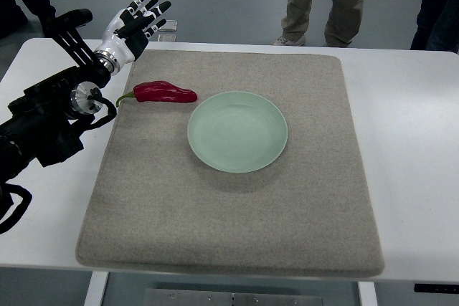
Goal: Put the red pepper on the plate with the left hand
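Clearly the left hand, fingers spread and empty, hovers beyond the glossy red pepper lying just beside the pale green round plate; a clumsy descent could roll it away.

Open mat around plate, pepper unobstructed from above

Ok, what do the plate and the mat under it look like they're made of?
The round pale green plate looks like glazed ceramic, possibly melamine: smooth, with a soft sheen along its rim. The square beige mat looks like felt or low-pile fabric: matte, finely speckled, with thick soft edges.
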You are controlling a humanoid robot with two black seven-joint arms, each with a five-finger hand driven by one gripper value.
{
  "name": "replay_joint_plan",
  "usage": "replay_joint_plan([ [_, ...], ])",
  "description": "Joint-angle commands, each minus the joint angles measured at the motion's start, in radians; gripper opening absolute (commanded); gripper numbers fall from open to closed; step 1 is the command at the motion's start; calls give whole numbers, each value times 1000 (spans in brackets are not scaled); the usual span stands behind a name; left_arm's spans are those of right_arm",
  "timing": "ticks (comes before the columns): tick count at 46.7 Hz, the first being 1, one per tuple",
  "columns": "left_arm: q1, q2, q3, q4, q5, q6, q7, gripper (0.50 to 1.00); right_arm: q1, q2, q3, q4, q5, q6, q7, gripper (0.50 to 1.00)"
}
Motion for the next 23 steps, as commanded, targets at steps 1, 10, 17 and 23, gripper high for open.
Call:
replay_joint_plan([
  [1, -7, 3, 0, 0, 68, 0, 0, 977, 0, 0, 0, 0, 0, 0, 0, 932],
  [10, -15, 13, -1, 0, 252, -11, 0, 977, 0, 0, 0, 0, 0, 0, 0, 932],
  [17, -25, 31, 0, -6, 424, -23, 0, 977, 0, 0, 0, 0, 0, 0, 0, 932],
  [23, -39, 60, 5, -22, 572, -72, 0, 977, 0, 0, 0, 0, 0, 0, 0, 932],
])
